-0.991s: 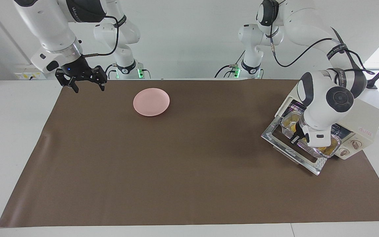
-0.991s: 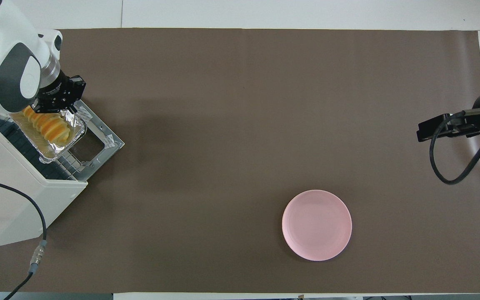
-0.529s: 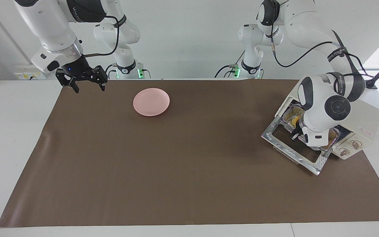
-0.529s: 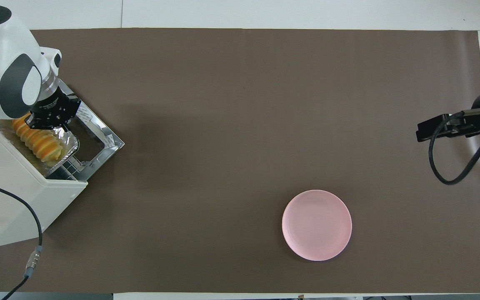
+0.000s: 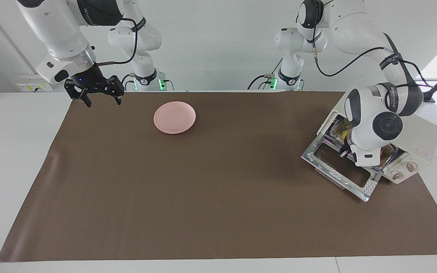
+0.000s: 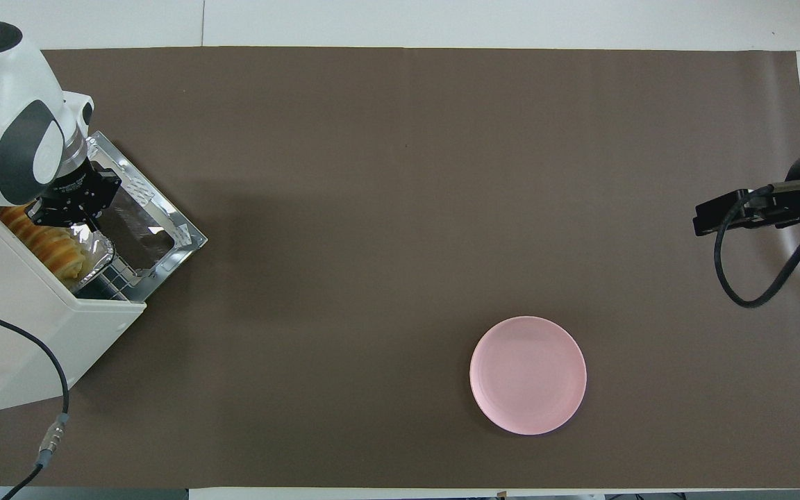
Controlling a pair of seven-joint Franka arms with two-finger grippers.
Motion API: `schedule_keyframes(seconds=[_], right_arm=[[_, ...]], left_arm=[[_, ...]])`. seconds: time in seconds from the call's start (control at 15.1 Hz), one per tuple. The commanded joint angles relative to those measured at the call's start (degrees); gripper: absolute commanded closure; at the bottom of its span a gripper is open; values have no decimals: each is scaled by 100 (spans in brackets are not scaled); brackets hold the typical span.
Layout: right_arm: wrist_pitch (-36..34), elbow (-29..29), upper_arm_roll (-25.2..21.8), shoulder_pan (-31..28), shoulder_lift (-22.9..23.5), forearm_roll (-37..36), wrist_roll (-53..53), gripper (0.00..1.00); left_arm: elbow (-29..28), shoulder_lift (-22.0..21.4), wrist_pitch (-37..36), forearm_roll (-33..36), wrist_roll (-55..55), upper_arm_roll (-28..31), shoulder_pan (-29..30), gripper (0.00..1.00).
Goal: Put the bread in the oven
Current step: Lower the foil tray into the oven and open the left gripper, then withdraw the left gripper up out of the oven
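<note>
The bread lies in a foil tray, and the tray sits on the rack just inside the oven at the left arm's end of the table. The oven door hangs open and flat.

The left gripper is at the front edge of the tray, over the door. Its fingers are squeezed tight together. It looks like they pinch the tray's rim, but the arm hides that spot, so I cannot be sure.

The right gripper waits up in the air over the right arm's end of the table, with its fingers spread wide and nothing in them. A pink plate sits bare on the brown mat.

The bread looks soft and light, so a hard squeeze could squash it. The foil is thin and bends easily. I think the rim is the best place to hold, and a slow, level push should slide it all deeper in.
</note>
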Motion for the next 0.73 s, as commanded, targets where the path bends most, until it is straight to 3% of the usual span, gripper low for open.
schedule_keyframes(seconds=[0.0, 0.66], right_arm=[[51, 74, 66, -78, 7, 115, -93, 0], [59, 110, 57, -104, 7, 643, -93, 0]], left_arm=[[-445, -289, 181, 210, -1, -18, 67, 100], [-780, -430, 471, 430, 69, -27, 102, 100]])
